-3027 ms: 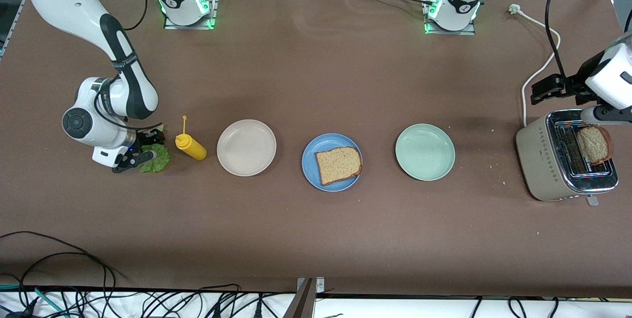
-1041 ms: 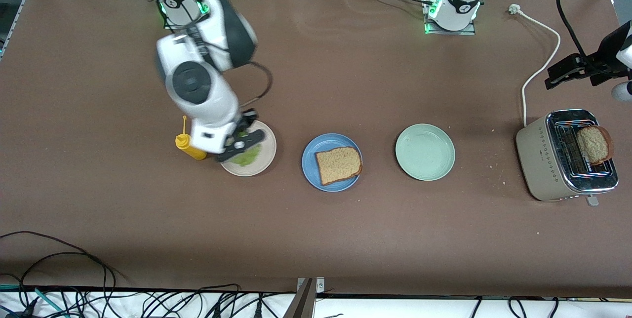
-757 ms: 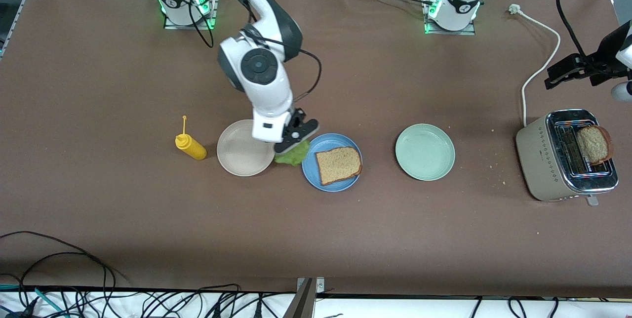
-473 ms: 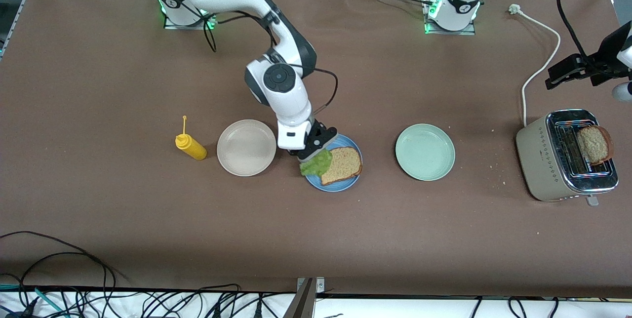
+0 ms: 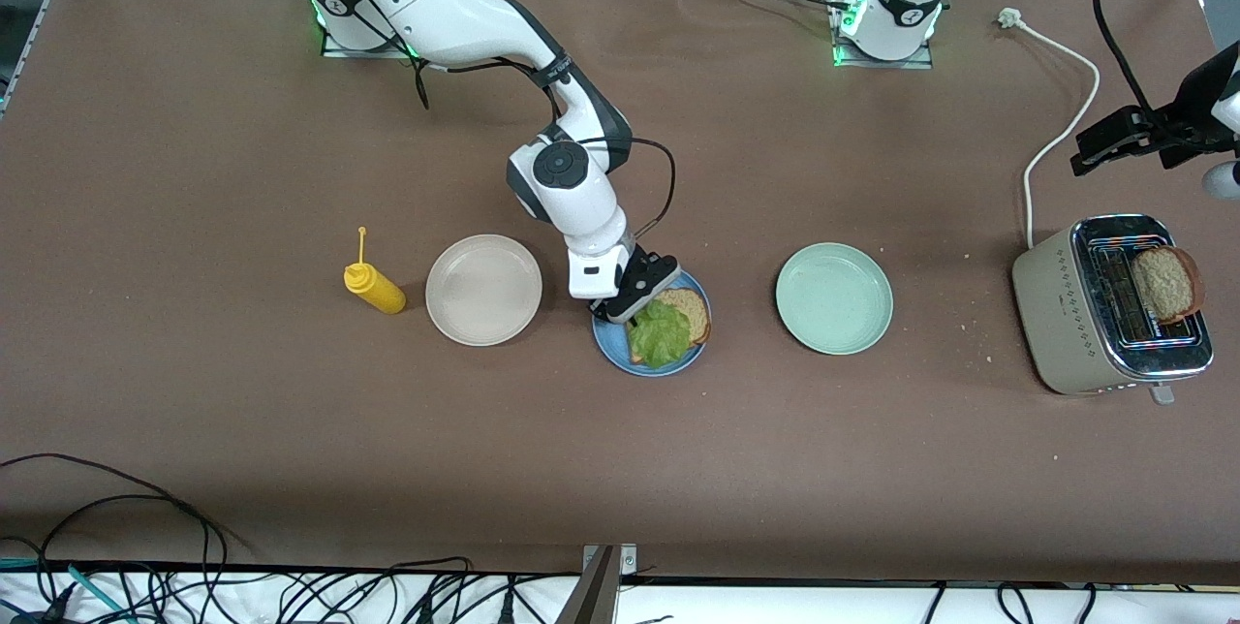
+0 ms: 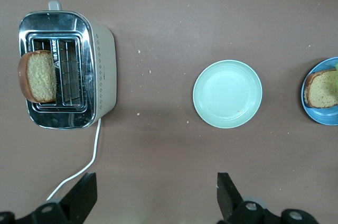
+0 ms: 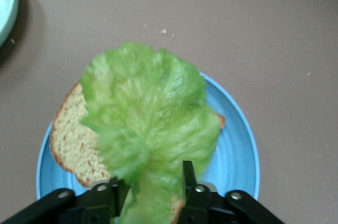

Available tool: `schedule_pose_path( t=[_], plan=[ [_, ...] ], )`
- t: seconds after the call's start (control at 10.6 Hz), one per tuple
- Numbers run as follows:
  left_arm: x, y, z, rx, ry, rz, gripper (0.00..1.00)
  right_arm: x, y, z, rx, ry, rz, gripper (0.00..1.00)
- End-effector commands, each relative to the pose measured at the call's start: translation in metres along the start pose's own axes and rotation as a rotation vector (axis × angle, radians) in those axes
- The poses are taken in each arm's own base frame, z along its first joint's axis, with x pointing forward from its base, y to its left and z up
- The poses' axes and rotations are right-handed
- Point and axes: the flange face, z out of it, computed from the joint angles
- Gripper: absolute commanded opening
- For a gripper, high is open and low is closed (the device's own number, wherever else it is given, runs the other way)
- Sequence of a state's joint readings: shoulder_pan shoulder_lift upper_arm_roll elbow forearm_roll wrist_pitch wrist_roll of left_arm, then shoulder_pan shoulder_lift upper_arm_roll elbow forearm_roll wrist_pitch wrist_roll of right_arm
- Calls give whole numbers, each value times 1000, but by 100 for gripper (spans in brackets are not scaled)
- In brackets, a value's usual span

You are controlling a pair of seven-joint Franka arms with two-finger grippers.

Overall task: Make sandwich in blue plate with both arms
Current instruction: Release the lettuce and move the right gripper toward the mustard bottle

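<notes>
In the front view you see the right gripper [image 5: 632, 302] low over the blue plate [image 5: 614, 347], at the rim toward the right arm's end of the tabletop [image 5: 620, 469], with the lettuce leaf [image 5: 662, 333] spread over most of the bread slice [image 5: 690, 308] that lies in that plate; a crusted corner of the slice shows past the leaf. The beige plate [image 5: 483, 290] sits beside the blue plate toward the right arm's end, the yellow squeeze bottle [image 5: 373, 284] next to it, and the pale green plate [image 5: 833, 298] sits on the blue plate's side toward the left arm. The left gripper [image 5: 1114, 135] hangs over the white power cord [image 5: 1061, 135] just beside the toaster [image 5: 1070, 309], and a second bread slice [image 5: 1165, 283] stands in one toaster slot. In the left wrist view you look down past that gripper's black fingers [image 6: 226, 195], jaws spread wide with nothing between them, onto the toaster [image 6: 100, 71], the pale green plate [image 6: 227, 94] and the edge of the blue plate [image 6: 311, 114]. In the right wrist view the leaf [image 7: 148, 123] lies across the slice [image 7: 71, 139] on the blue plate [image 7: 237, 145], its stem end between the two fingers [image 7: 188, 179]; you cannot tell whether those jaws grip the stem or have let go
</notes>
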State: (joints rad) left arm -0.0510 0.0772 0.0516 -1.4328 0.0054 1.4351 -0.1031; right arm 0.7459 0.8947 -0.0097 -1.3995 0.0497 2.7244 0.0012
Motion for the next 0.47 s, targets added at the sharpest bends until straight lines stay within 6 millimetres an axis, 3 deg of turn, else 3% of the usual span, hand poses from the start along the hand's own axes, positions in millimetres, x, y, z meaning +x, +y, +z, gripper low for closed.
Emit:
schedule_pose_path(
  t=[0.0, 0.19, 0.38],
  plan=[
    [0, -2, -3, -4, 1, 6, 100, 21, 4, -37, 6, -36, 11, 100],
    [0, -2, -4, -4, 2, 6, 100, 29, 13, -68, 2, -114, 14, 100],
    [0, -3, -3, -4, 1, 5, 100, 34, 39, -113, -13, -222, 21, 100]
  ],
)
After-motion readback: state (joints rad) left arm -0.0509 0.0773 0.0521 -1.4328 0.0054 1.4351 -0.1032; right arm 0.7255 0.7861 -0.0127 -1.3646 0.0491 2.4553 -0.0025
